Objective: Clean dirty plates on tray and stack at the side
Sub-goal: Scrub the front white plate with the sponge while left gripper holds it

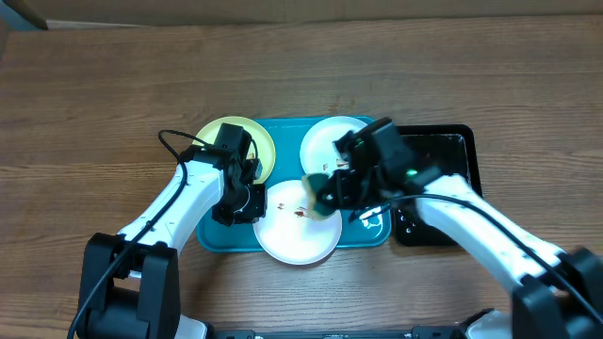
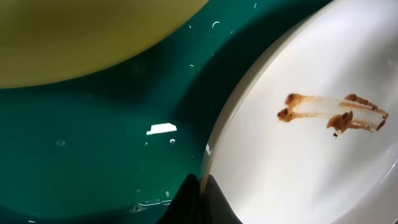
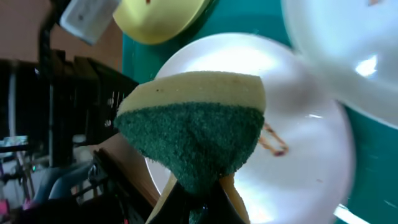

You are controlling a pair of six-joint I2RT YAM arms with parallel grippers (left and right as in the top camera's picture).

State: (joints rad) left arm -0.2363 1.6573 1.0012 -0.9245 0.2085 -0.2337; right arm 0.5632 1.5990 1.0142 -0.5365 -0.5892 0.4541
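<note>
Three plates lie on the teal tray (image 1: 212, 235). The yellow-green plate (image 1: 215, 134) is at the back left, one white plate (image 1: 330, 137) at the back right. The front white plate (image 1: 297, 235) carries a brown smear (image 1: 300, 213). My left gripper (image 1: 247, 200) is shut on this plate's left rim; in the left wrist view the jaws (image 2: 203, 190) pinch the rim (image 2: 214, 146), with the smear (image 2: 333, 115) to the right. My right gripper (image 1: 330, 193) is shut on a green-and-yellow sponge (image 3: 193, 130) and holds it just above the front white plate (image 3: 305, 155), close to the smear (image 3: 273, 140).
A black rectangular tub (image 1: 443, 151) stands against the tray's right side, under my right arm. The front plate overhangs the tray's front rim. Wooden table surrounds the tray. The yellow-green plate (image 2: 93, 37) lies close to my left gripper.
</note>
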